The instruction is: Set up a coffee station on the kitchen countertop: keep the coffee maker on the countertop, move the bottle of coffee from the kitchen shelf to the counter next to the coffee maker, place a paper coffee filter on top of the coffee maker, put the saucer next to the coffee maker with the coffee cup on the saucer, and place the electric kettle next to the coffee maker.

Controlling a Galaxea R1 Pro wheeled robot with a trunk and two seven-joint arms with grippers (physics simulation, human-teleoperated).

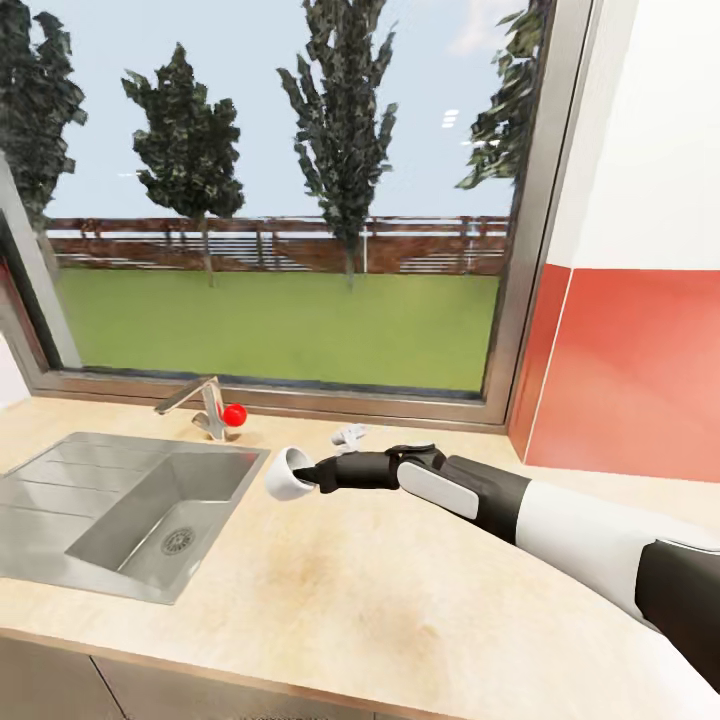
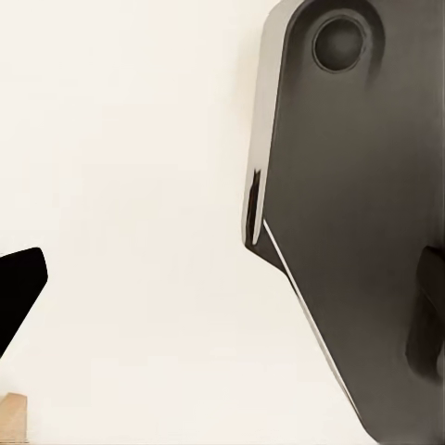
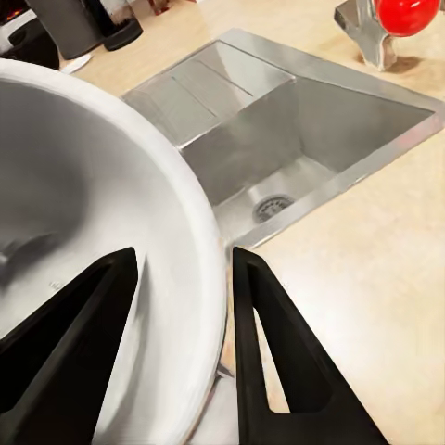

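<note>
The white coffee cup (image 1: 288,472) hangs tilted just above the kitchen countertop (image 1: 350,590), beside the sink's right edge. My right gripper (image 1: 312,475) is shut on its rim. In the right wrist view the cup (image 3: 102,204) looms large, and the gripper (image 3: 185,255) has one finger inside the cup and the other outside. A small white piece (image 1: 348,434), possibly the paper coffee filter, lies near the window sill behind the gripper. A dark grey drum base (image 3: 67,26), probably the coffee maker, stands beyond the sink's far end. My left gripper (image 2: 222,297) hangs open before a pale wall.
A steel sink (image 1: 130,500) with a drainboard fills the counter's left part. Behind it stands a tap (image 1: 200,402) with a red knob (image 1: 234,413). A big window runs along the back, and a red wall panel (image 1: 640,370) closes the right side. Bare counter lies in front of the arm.
</note>
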